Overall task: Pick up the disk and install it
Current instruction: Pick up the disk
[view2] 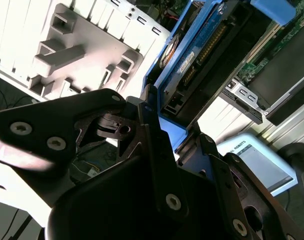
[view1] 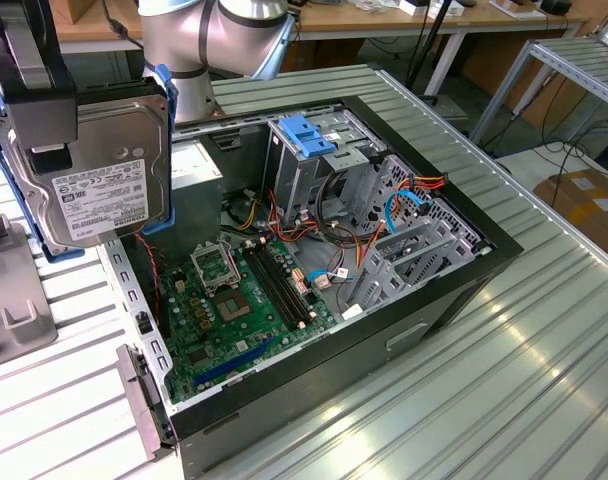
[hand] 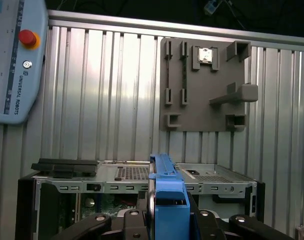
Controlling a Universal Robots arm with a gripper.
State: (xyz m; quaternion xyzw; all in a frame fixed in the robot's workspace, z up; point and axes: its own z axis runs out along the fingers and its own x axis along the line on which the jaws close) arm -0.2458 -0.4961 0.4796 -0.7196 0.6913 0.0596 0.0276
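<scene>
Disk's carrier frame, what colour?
Bright blue. The disk shows it best in the first wrist view.

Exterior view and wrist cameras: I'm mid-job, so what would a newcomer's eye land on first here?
The disk looms at the exterior view's left, label facing the camera, held above the table. In the second wrist view the gripper is shut on its blue carrier frame. Next comes the open computer case in the middle of the exterior view, its green motherboard exposed.
</scene>
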